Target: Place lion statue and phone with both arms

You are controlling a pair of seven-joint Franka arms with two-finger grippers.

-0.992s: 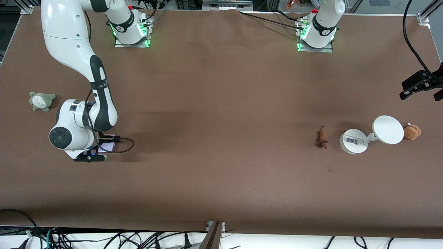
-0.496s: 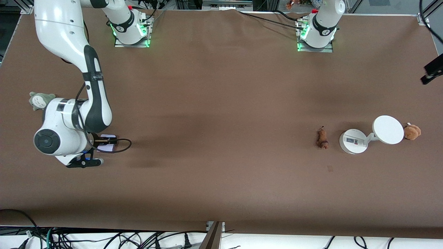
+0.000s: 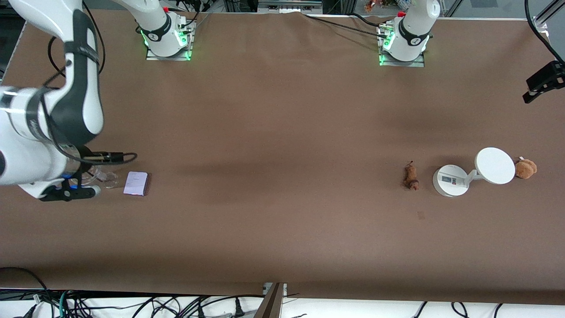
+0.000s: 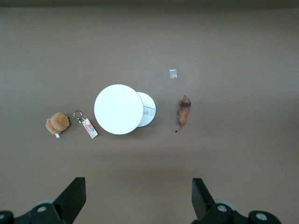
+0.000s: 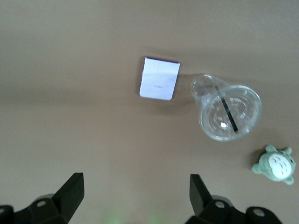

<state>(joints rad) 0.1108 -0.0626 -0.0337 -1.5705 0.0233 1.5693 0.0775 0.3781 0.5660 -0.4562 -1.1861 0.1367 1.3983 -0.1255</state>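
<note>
The phone (image 3: 136, 183), flat and pale lavender, lies on the brown table near the right arm's end; it also shows in the right wrist view (image 5: 160, 78). My right gripper (image 5: 135, 196) is open and empty, high over the table beside the phone. The lion statue (image 3: 411, 176), small and tan-brown, lies near the left arm's end next to a white stand (image 3: 450, 180); it also shows in the left wrist view (image 4: 183, 111). My left gripper (image 4: 138, 198) is open and empty, high above that area, and shows at the front view's edge (image 3: 542, 82).
A clear plastic cup (image 3: 100, 177) lies on its side beside the phone. A grey-green plush (image 5: 275, 165) sits near the cup. The stand's white disc (image 3: 495, 165) has a brown plush toy (image 3: 525, 168) with a keychain tag (image 4: 89, 128) beside it.
My right arm has risen and drawn away toward its end of the table, uncovering the phone and the cup. The phone stays flat on the table. My left gripper has shifted slightly.
</note>
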